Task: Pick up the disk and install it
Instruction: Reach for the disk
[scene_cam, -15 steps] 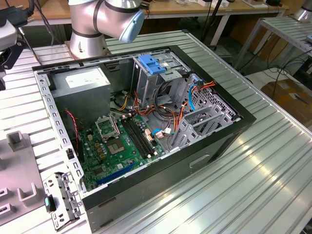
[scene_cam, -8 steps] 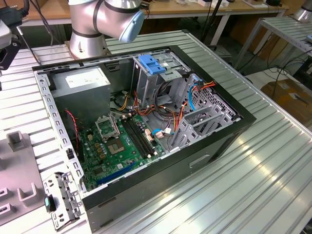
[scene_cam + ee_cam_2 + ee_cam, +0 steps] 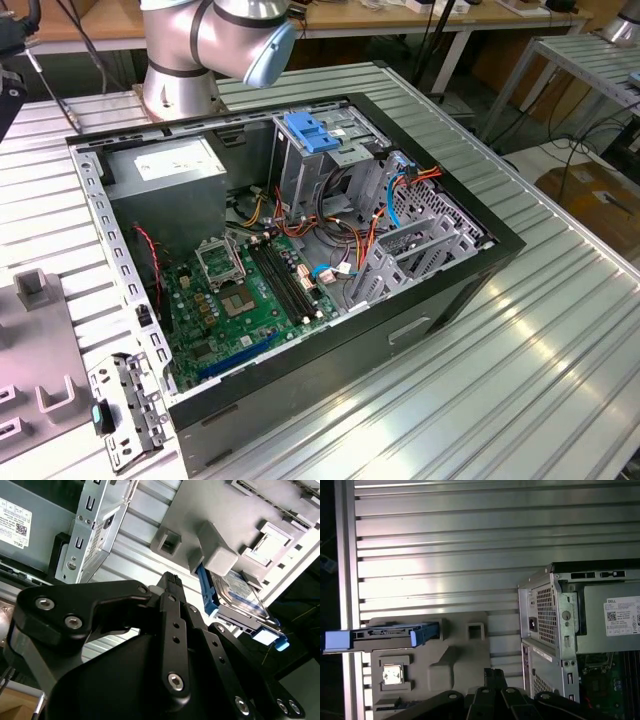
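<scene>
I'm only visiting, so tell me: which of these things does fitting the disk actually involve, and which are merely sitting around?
For the job:
- the disk, standing on edge in the grey holder
- the end effector
- the open computer case, probably its drive cage

Just lying about:
- the power supply
- the motherboard
- the metal bracket on the table

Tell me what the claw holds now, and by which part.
Nothing. The claw is shut and empty; the silver-grey metal disk in its blue plastic carrier stands in the grey moulded holder, apart from it.
</scene>
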`<state>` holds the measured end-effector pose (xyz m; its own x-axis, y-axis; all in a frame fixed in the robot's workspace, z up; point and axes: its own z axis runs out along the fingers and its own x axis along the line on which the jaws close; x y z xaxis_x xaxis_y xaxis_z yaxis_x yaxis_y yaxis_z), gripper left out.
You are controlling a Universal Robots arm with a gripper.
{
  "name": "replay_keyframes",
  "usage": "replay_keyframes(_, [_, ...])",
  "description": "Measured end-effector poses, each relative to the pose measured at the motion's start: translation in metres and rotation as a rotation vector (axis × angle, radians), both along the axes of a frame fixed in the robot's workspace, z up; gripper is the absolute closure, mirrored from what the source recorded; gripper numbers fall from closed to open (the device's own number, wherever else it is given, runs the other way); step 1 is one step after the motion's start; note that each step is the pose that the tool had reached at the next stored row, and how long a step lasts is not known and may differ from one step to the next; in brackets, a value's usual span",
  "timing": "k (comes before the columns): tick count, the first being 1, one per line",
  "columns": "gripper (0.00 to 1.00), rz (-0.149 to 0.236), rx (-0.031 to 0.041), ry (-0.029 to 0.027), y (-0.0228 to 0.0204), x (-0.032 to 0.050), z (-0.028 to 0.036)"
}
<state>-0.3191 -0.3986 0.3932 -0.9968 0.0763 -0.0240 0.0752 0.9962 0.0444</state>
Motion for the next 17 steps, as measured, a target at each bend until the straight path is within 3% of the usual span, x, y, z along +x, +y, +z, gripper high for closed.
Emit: replay_keyframes(17, [0.89, 0.000, -0.0001, 0.0001, 0.0000, -0.0260, 0.0000])
